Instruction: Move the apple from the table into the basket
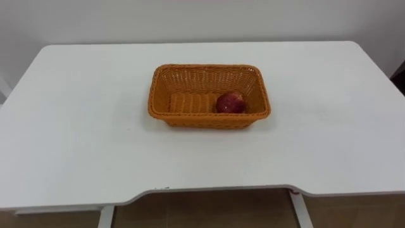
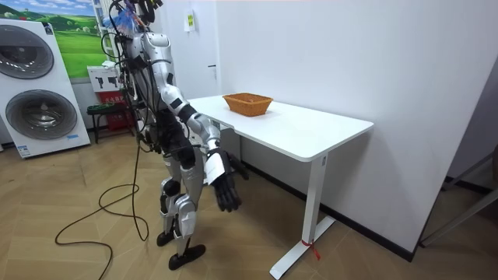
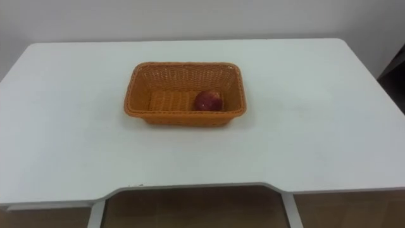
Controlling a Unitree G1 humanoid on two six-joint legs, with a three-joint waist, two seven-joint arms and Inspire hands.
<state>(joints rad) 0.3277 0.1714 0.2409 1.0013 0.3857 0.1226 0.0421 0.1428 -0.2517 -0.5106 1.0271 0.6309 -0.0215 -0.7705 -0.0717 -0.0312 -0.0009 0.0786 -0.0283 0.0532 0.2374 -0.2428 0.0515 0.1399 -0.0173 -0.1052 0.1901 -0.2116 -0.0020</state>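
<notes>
While apple (image 1: 230, 102) sits in basket (image 1: 202, 119), right hand (image 2: 226, 187) hangs released beside table (image 2: 311, 134)

You've got the apple (image 1: 231, 102) lying in the basket (image 1: 202, 119), at its right near corner, and the basket sits on the table (image 1: 76, 139), midway across, toward the far edge.

White table (image 1: 76, 126), stacked washing machines (image 2: 40, 109)

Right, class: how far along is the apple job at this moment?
Looks finished, if the basket is the goal: the apple lies inside it, on the table. Nothing is being carried: the right hand hangs open and empty at the robot's side. Nothing visible remains.
</notes>
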